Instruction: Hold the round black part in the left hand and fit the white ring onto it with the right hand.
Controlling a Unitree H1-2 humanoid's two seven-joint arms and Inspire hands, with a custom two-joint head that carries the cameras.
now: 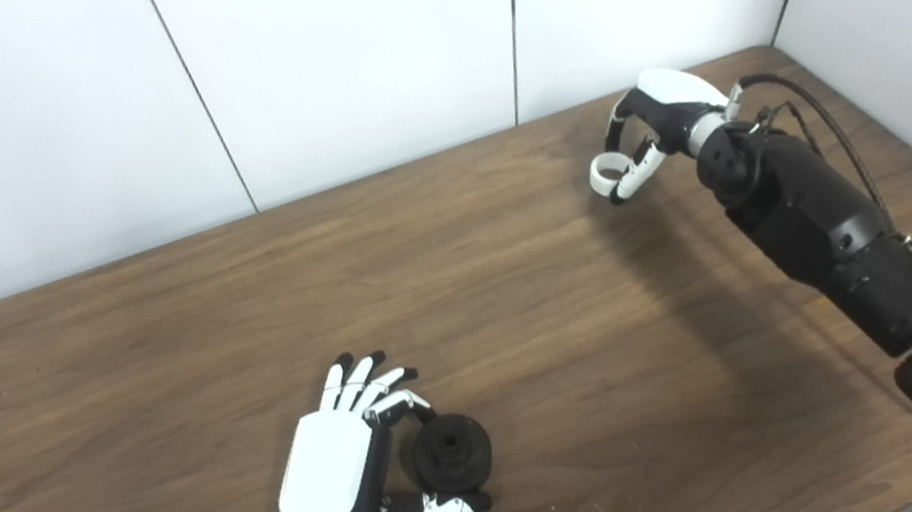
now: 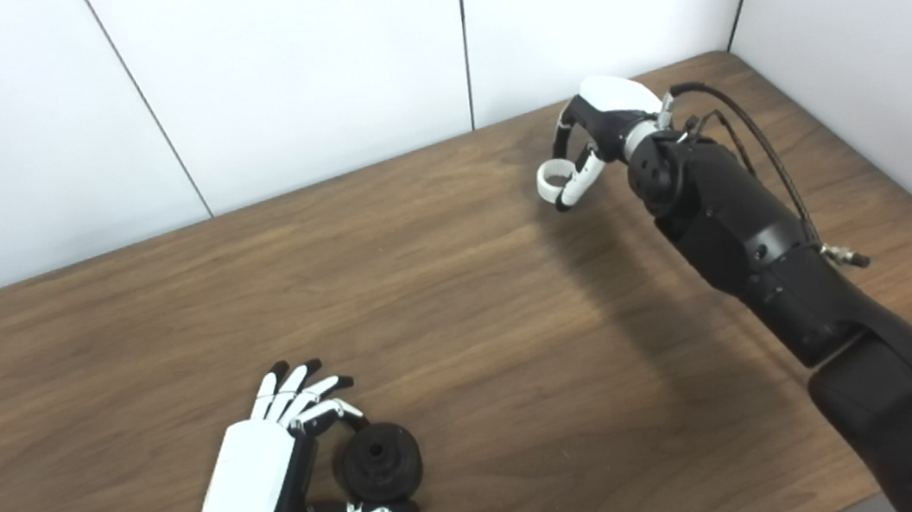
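Note:
The round black part (image 1: 451, 452) lies on the wooden table (image 1: 171, 343) near the front edge, its centre hole facing up. My left hand (image 1: 334, 471) sits just left of it, one curled finger touching its far rim and the thumb against its near rim; the other fingers stretch out flat. Far back on the right, my right hand (image 1: 661, 118) hovers above the table with the white ring (image 1: 608, 172) pinched between thumb and fingers. The ring (image 2: 553, 176) is clear of the tabletop, and a shadow falls below it.
White wall panels (image 1: 354, 60) close off the table's back edge, and a side wall (image 1: 897, 19) closes its right. The right arm (image 1: 836, 235) with its cables crosses the table's right part.

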